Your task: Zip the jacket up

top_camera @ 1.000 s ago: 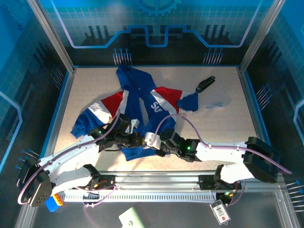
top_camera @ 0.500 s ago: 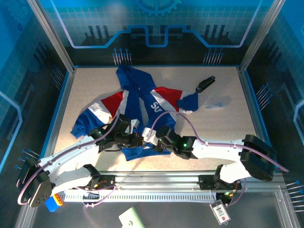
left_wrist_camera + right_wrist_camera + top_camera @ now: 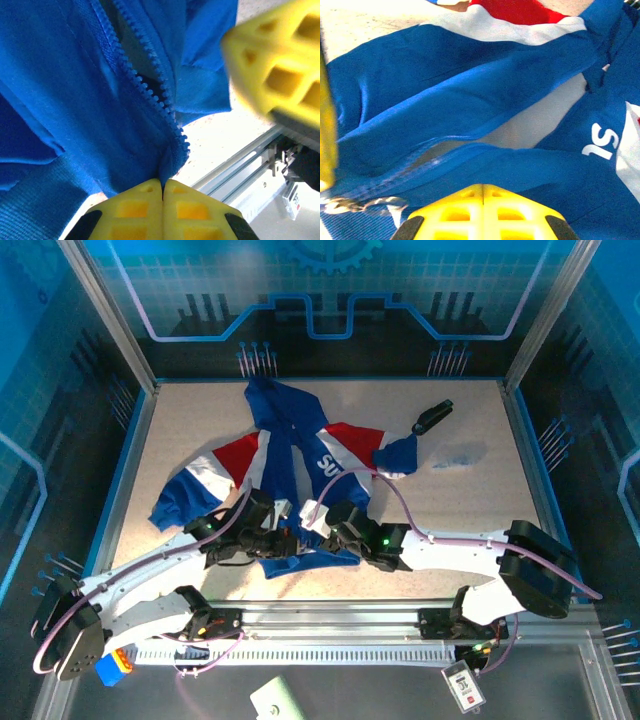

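The jacket (image 3: 300, 465) lies spread on the table (image 3: 480, 510), left of centre, hood toward the far side and hem toward the arms. Its red shoulder panels and white stripes face up, one sleeve runs out to the left and the other to the right. White lettering shows on the chest to the right of the front opening. The front is unzipped: through the right wrist camera the two blue edges stand apart, pale lining showing between them.

Both arms reach in over the hem and meet there, tips close together. The left claw (image 3: 162, 192) is closed, its yellow fingers pressed flat against each other. The blue cloth at the bottom end of the zip (image 3: 150, 85) draws down to a point right at its tips, so it appears to pinch the jacket there. The teeth run up and away from that point, a dark gap opening between them higher up.

The right claw (image 3: 482, 197) is also closed, fingers together, just over a blue front edge; whether any cloth is caught between them cannot be told. A metal pull (image 3: 350, 204) lies to the left of its tips.

A black tool (image 3: 432, 417) rests on the table beyond the right sleeve, apart from the jacket
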`<state>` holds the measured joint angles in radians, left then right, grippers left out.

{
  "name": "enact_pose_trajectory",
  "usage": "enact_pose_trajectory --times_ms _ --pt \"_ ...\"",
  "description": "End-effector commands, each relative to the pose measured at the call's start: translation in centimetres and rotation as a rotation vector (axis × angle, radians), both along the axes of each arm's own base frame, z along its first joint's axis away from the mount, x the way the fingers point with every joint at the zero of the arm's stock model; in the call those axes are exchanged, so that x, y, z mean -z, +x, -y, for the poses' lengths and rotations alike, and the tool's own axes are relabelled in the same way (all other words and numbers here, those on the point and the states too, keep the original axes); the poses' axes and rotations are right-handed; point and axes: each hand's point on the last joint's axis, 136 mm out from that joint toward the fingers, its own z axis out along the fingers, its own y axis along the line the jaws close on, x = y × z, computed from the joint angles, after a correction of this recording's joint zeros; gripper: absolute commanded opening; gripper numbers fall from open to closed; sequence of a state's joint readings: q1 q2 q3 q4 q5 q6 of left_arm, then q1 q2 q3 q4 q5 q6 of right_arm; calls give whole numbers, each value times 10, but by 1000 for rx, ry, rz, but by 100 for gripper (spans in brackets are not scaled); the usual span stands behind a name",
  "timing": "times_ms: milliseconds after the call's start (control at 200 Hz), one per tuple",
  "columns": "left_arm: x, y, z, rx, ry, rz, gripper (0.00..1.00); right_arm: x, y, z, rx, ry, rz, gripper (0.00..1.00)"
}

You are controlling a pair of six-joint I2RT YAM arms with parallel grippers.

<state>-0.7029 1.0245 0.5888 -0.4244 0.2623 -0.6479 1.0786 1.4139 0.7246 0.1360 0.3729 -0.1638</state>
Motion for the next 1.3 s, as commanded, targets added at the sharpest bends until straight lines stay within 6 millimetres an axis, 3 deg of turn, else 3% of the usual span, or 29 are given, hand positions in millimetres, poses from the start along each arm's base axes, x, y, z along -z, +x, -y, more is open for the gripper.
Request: enact_pose_trajectory --times_ms 0,80,260,550,665,926,1296 --pt "6 -15 -2 38 8 -37 0 -15 15 -2 63 47 28 0" --pt "5 -14 -4 28 7 -27 0 -15 12 -4 35 73 19 0" --pt "-4 -12 0 58 -5 2 0 -14 -28 -14 -216 202 0 0" --pt "-27 -6 9 130 2 18 0 0 -60 -17 -341 180 -39 33" --pt "-36 -4 14 164 3 19 0 5 -61 -20 -342 175 -32 38" --pt "-47 1 17 185 8 28 0 10 -54 -25 -316 165 -20 37" --pt "-44 3 10 178 23 23 0 9 -54 -18 -298 153 -15 13"
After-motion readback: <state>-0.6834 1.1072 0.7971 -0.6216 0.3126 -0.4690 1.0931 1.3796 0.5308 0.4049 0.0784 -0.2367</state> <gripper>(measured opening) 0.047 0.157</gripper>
